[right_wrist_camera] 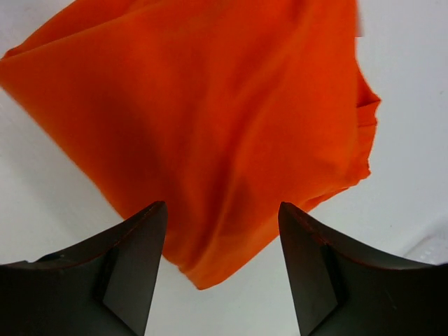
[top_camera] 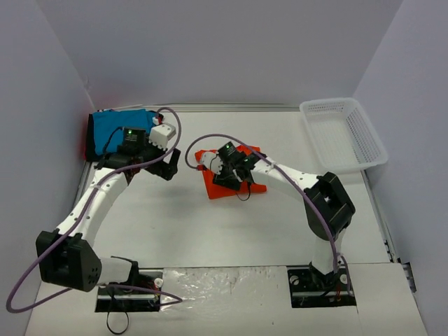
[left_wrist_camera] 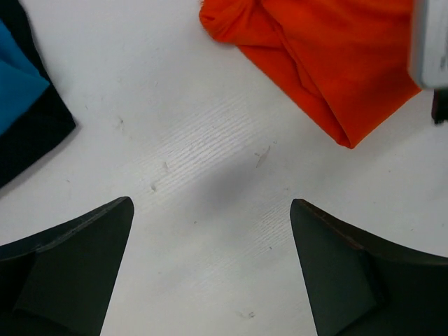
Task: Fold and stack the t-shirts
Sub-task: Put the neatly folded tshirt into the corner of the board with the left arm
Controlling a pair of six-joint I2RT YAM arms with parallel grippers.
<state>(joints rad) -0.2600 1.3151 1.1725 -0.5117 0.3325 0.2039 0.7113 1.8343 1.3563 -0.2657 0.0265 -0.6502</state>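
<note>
An orange-red t-shirt (top_camera: 241, 183) lies rumpled on the white table, mid-centre. My right gripper (top_camera: 227, 176) hovers over it, open. In the right wrist view the shirt (right_wrist_camera: 210, 119) fills the frame and its near corner lies between the parted fingers of the right gripper (right_wrist_camera: 222, 217), untouched by them. A turquoise t-shirt (top_camera: 115, 127) rests on a black one (top_camera: 92, 148) at the far left. My left gripper (top_camera: 170, 170) stands between that stack and the orange shirt. The left gripper (left_wrist_camera: 211, 210) is wide open over bare table, with the orange shirt (left_wrist_camera: 315, 63) ahead on the right and the turquoise (left_wrist_camera: 17, 84) and black (left_wrist_camera: 35, 133) shirts on the left.
A white mesh basket (top_camera: 343, 133) sits at the back right corner, holding nothing that I can see. Grey walls close in the table on the left, back and right. Purple cables loop from both wrists above the table.
</note>
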